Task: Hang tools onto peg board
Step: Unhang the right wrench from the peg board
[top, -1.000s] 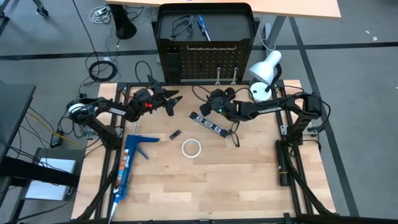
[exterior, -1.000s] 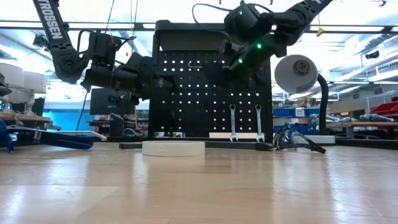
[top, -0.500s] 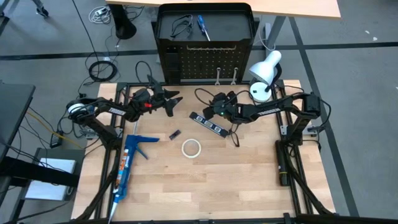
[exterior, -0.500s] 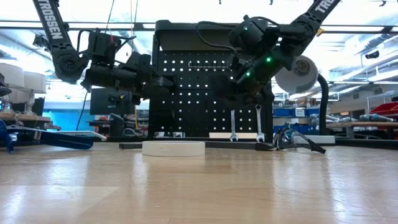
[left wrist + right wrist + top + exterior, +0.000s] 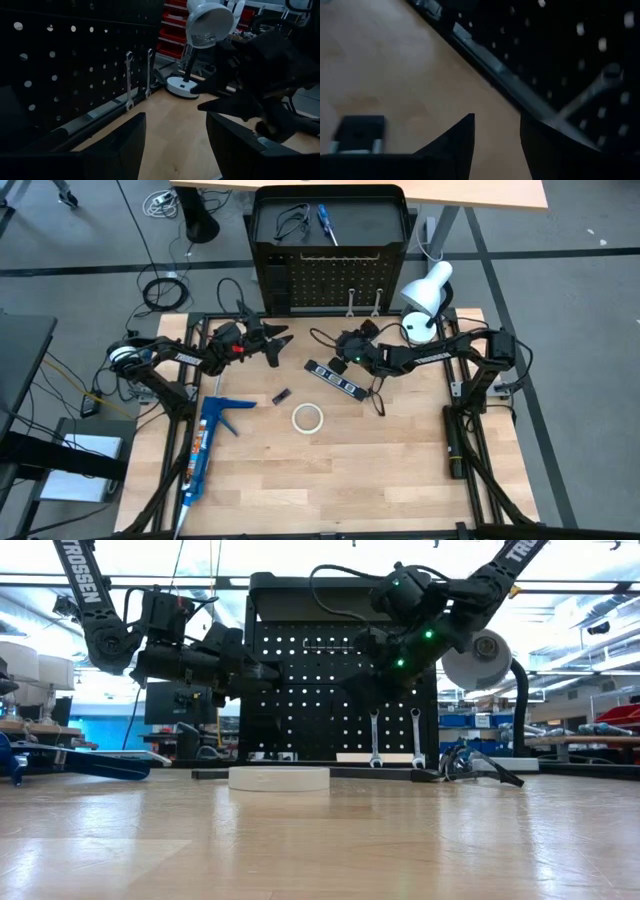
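Observation:
The black peg board [image 5: 330, 280] stands upright at the table's far edge, with two silver wrenches [image 5: 352, 302] hanging on it by their ring ends; they also show in the low view [image 5: 374, 738]. A black strip with white marks [image 5: 335, 377] and a white tape ring [image 5: 308, 418] lie flat on the table. Black wire loops [image 5: 290, 222] and a blue-handled screwdriver [image 5: 325, 222] lie in the tray behind the board. My left gripper [image 5: 280, 348] is open and empty, in the air in front of the board's left part [image 5: 175, 140]. My right gripper [image 5: 334, 353] is open and empty [image 5: 496, 135], above the strip's far end.
A white desk lamp [image 5: 425, 295] stands at the far right, next to the board. A blue caulk gun [image 5: 205, 442] lies at the table's left, a small black piece [image 5: 282, 396] near the middle. Bare wood shows along the near half.
My right gripper has come down a little in front of the peg board and tipped its fingers further down. My left gripper has kept still. No tool has moved.

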Action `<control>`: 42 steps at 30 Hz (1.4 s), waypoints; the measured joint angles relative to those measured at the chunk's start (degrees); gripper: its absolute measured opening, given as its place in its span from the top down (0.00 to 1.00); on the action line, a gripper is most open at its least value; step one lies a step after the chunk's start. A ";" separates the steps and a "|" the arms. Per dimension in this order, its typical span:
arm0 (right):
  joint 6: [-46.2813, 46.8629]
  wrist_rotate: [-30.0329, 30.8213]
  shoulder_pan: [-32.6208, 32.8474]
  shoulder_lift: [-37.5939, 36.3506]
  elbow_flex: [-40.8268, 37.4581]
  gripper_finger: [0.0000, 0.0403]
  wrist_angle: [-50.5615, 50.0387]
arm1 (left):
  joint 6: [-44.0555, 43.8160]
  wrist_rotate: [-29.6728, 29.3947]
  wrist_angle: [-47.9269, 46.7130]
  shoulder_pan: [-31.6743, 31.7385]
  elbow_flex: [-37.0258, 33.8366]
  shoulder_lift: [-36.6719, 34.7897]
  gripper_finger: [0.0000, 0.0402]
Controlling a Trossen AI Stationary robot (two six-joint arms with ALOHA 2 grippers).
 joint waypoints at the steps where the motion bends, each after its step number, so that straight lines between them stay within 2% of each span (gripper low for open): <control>1: -3.83 -0.18 -0.28 0.30 0.04 0.60 0.75 | 0.00 0.00 -0.01 0.00 0.00 0.00 0.47; 5: -18.54 -3.71 -0.82 1.82 0.36 0.60 0.78 | 0.00 0.00 -0.05 -0.02 0.00 0.00 0.47; 7: -26.26 -2.54 -0.38 3.10 1.14 0.60 -0.18 | 0.00 0.02 -0.01 0.00 0.00 0.00 0.47; 12: -43.48 9.12 1.66 5.66 6.62 0.60 -4.18 | 0.16 0.64 -0.31 0.00 0.00 0.00 0.47; 15: -46.17 10.56 0.83 6.08 11.38 0.61 -8.74 | 0.17 0.61 -0.40 0.00 0.00 0.00 0.47; 20: -45.74 7.38 -2.94 7.52 17.18 0.64 -21.80 | 0.06 0.48 -0.61 0.35 -0.01 0.00 0.47; 26: -57.46 5.92 -5.63 7.88 18.22 0.65 -28.01 | 0.04 0.23 -0.70 0.39 -0.02 0.00 0.47; 30: -61.17 5.26 -6.21 7.88 17.33 0.66 -31.14 | 0.02 -0.44 -0.52 0.40 -0.02 0.00 0.47; 32: -59.48 5.40 -6.30 7.88 16.60 0.66 -35.50 | 0.02 -0.46 -0.48 0.42 -0.02 0.00 0.47; 33: -55.78 5.43 -6.29 7.88 16.21 0.66 -36.94 | 0.02 -0.44 -0.51 0.42 -0.02 0.00 0.47; 35: -44.21 4.49 -6.46 7.72 15.67 0.67 -38.73 | 0.02 -0.44 -0.54 0.40 -0.02 0.00 0.47; 37: -33.89 -0.29 -6.83 6.47 15.09 0.69 -40.42 | 0.02 -0.45 -0.75 0.42 0.00 0.00 0.47; 42: -15.78 -6.56 -7.97 4.68 11.83 0.73 -33.35 | 0.00 -0.44 -0.73 0.42 -0.02 0.00 0.47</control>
